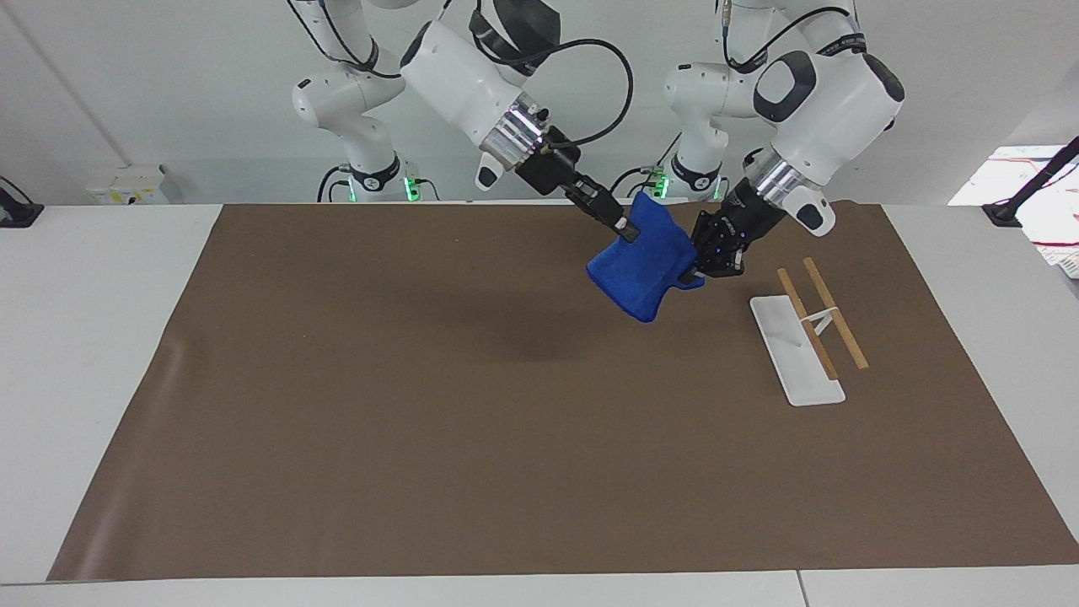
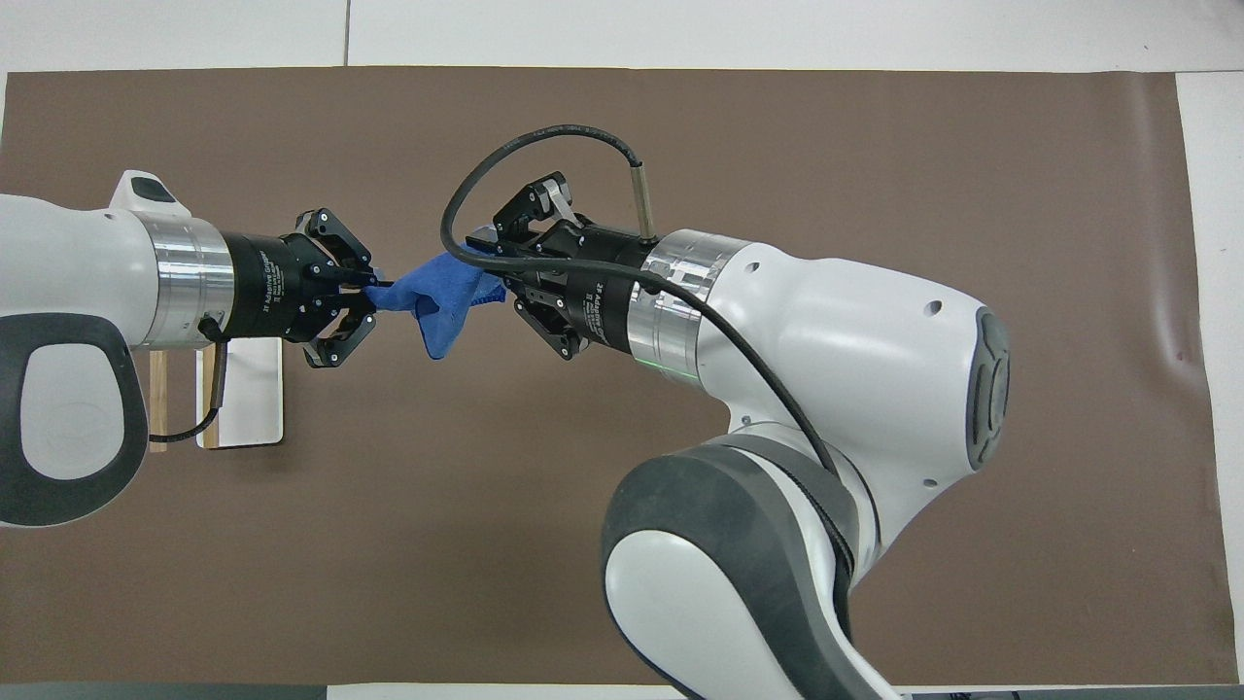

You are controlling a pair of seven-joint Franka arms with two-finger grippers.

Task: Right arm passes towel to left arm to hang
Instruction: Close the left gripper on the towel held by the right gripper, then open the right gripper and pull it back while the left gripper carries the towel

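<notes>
The blue towel (image 1: 645, 265) hangs in the air over the brown mat, between both grippers. My right gripper (image 1: 625, 229) comes in from the right arm's side and is opening to let go of the towel's upper edge. My left gripper (image 1: 693, 274) is shut on the towel's lower corner on the side toward the rack. From above, the towel (image 2: 437, 301) spans the gap between the left gripper (image 2: 374, 287) and the right gripper (image 2: 486, 282), with a fold drooping below.
A white rack base (image 1: 797, 354) with two wooden rails (image 1: 834, 312) lies on the brown mat (image 1: 421, 421) toward the left arm's end. In the overhead view the rack base (image 2: 248, 389) is partly covered by the left arm.
</notes>
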